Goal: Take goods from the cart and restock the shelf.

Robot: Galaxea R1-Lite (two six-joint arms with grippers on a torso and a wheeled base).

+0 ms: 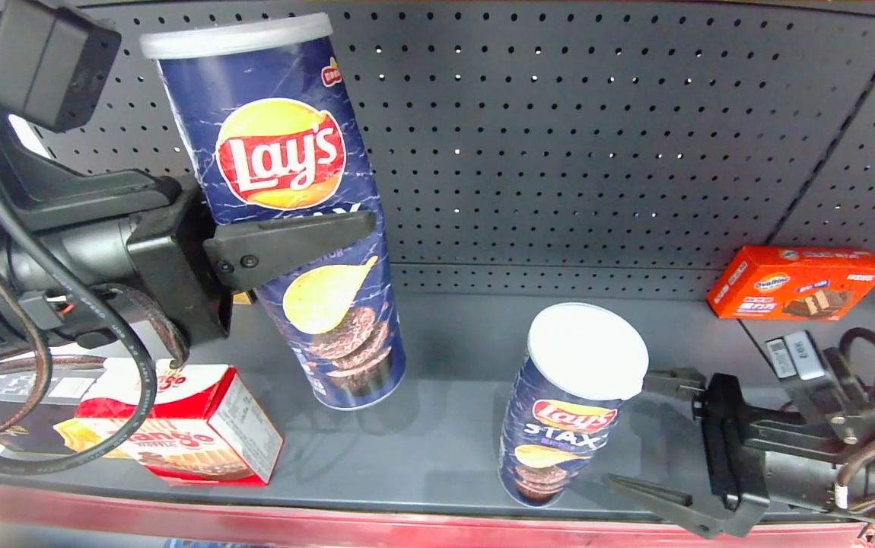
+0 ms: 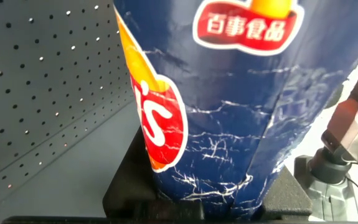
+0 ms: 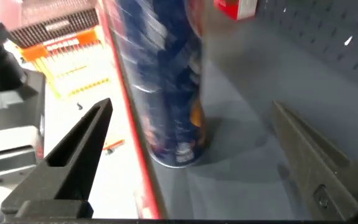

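Head view: the left gripper is pinching the first chip can, dark blue with a white lid, holding it tilted over the grey shelf. A round red-and-yellow logo and pictured chips are showing on it. The second chip can is standing upright near the front edge, just beyond the spread fingers of the right gripper.

Left wrist view: white marble-like veins and a red oval label are covering the first chip can.

Right wrist view: both fingers are staying clear of the second chip can.

Navy white-veined chip cans, white lids, orange box, red-white box, grey pegboard
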